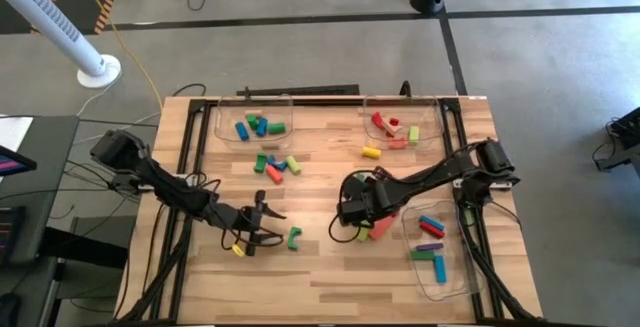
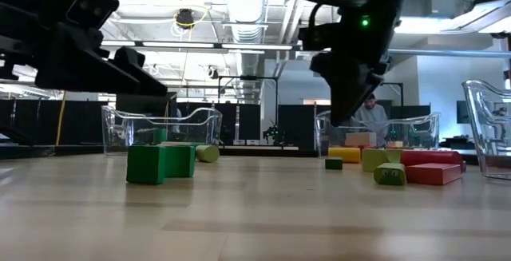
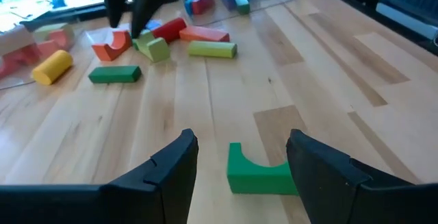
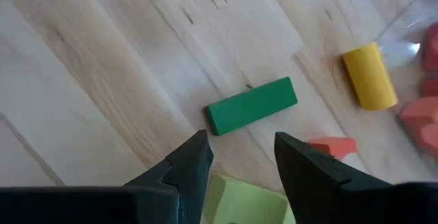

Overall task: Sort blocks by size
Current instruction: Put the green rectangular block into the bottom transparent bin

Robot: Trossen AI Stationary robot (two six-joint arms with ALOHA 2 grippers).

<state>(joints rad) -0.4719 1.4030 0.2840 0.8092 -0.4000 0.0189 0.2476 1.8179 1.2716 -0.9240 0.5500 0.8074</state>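
Left gripper [image 3: 239, 166] low over table, jaws apart, straddling green arch block [image 3: 256, 172] just ahead; long axis across gap. Right gripper [image 4: 239, 162] jaws apart above light-green block [image 4: 243, 200]; green bar [image 4: 252, 105] beyond, lying crosswise.

Wooden table [image 1: 330, 277] with three clear trays: back-left tray [image 1: 252, 117] holds blue/green blocks, back-right tray [image 1: 405, 119] red/tan ones, right-front tray [image 1: 440, 257] blue, green, red bars. Loose cluster [image 1: 277, 164] mid-table; yellow cylinder [image 1: 371, 151] beside the back-right tray. Left gripper [image 1: 262, 229] near green block [image 1: 294, 237] — right gripper [image 1: 352, 217] over red/green pieces.
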